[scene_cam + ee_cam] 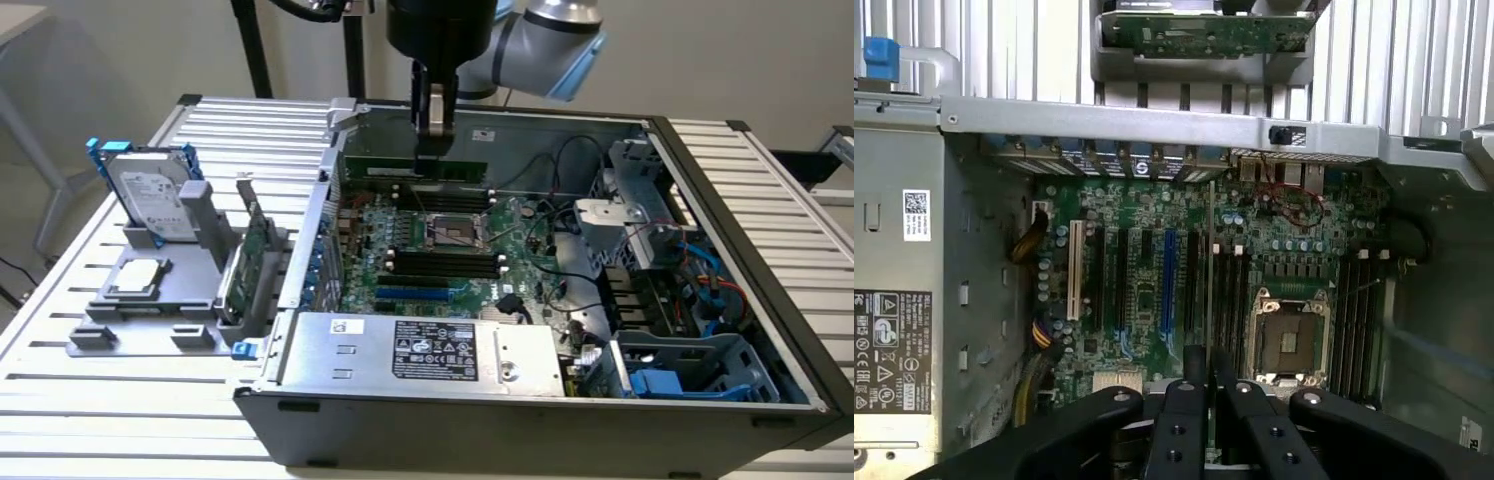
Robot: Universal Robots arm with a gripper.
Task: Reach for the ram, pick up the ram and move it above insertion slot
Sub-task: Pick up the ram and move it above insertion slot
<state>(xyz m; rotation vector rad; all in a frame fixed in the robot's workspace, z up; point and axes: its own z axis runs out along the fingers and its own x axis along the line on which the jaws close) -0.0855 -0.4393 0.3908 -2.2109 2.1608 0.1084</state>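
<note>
We see the gripper (pixel 431 140) clamped on the ram (pixel 418 167), holding it on edge above the motherboard (pixel 441 250) inside the open computer case (pixel 534 400). In the wrist view the ram (pixel 1210 270) appears as a thin edge between the fingers (pixel 1179 425), over the memory slots (pixel 1229 300) beside the CPU socket (pixel 1291 335).

The scene is evenly and softly lit. Mild glare is seen on the slatted table (pixel 747 180). Slight blur is noted throughout.
</note>
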